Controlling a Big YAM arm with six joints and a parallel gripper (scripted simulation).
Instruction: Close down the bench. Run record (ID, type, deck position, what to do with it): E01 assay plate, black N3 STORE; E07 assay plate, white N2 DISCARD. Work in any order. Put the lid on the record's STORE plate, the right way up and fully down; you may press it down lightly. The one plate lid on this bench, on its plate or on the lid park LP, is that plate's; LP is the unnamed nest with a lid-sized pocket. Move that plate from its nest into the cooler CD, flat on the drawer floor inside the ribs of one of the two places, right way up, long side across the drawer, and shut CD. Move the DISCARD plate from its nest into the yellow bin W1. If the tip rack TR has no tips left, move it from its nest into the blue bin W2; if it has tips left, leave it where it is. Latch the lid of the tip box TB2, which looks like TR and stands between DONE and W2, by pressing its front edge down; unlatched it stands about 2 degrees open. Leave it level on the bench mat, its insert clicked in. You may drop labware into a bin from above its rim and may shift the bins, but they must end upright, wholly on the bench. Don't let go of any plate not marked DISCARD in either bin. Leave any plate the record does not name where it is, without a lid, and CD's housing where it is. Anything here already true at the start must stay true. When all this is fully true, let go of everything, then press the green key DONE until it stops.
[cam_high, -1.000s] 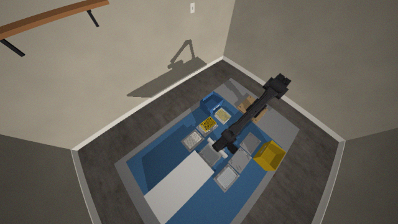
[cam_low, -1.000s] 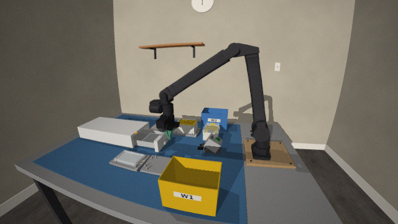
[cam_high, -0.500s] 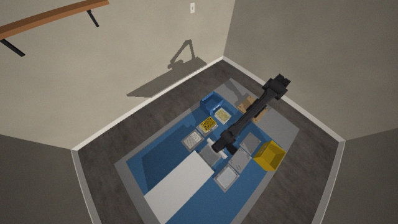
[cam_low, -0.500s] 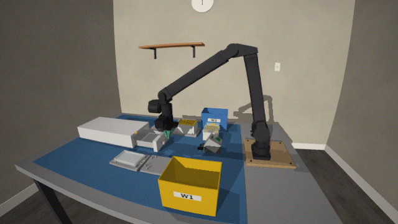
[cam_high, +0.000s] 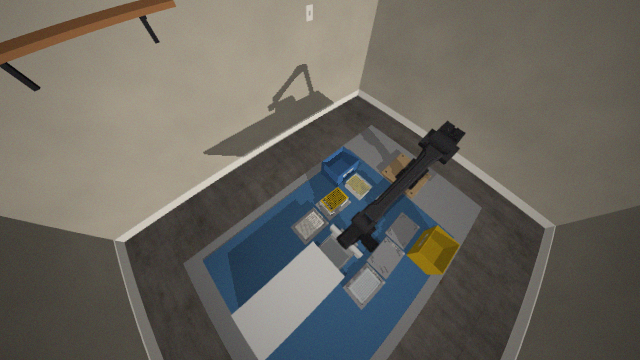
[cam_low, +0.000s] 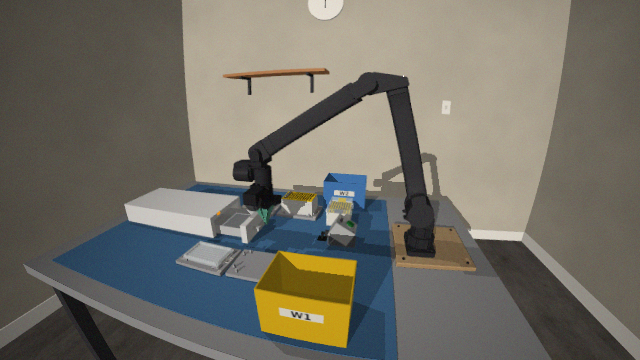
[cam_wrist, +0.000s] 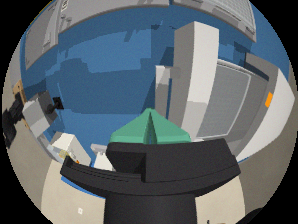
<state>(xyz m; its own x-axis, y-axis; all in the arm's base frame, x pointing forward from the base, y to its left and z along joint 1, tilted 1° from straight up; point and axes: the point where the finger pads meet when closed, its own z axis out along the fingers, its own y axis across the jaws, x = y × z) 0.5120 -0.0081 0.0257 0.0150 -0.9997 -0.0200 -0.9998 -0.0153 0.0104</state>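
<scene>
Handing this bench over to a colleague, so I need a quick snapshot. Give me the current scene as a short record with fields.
gripper: gripper shut, holding nothing, beside the drawer front
drawer: cooler drawer pulled out; contents cannot be told
white plate: plate in its nest, no lid
yellow bin: W1 upright at the mat's front edge, nothing seen inside
blue bin: W2 upright at the back
tip racks: two, rack and rack, in front of W2
</scene>
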